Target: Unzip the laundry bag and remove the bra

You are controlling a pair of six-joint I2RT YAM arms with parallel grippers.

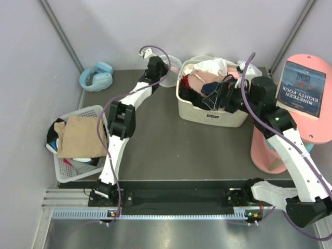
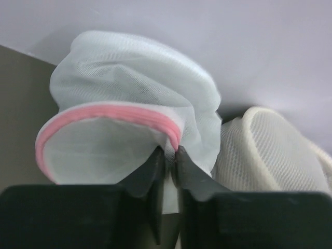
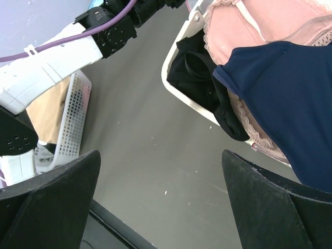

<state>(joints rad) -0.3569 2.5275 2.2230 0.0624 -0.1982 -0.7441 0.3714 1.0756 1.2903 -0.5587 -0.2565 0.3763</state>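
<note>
- Laundry bag (image 2: 129, 93): small dome of translucent white mesh with pink trim, at the far edge of the desk (image 1: 155, 135), just left of the cream basket (image 1: 207, 118). The pink rim stands in an open arc. No dark cloth shows through the mesh, so it appears empty.
- Left jaws: closed, pinching a fold of mesh right at the pink trim and holding the bag up.
- Bra (image 3: 199, 78): black soft fabric at the corner of the cream basket, draped over its rim. It lies beside a navy garment (image 3: 290, 98) and below a pink garment (image 3: 254, 26). It looks to be already out of the bag.
- Right jaws: spread wide and gripping nothing, poised above the clothes in the cream basket.
- Handling, bag: judged very light and limp, and it collapses unless held. The stitched trim is the firmest place to grip, since bare mesh may slip or snag.
- Handling, bra: judged light and floppy, with thin straps likely to catch on neighbouring clothes. Best taken at the bunched fold over the rim, clear of the navy garment.
- Risk: lifting by a strap alone may drag other items along.
</note>
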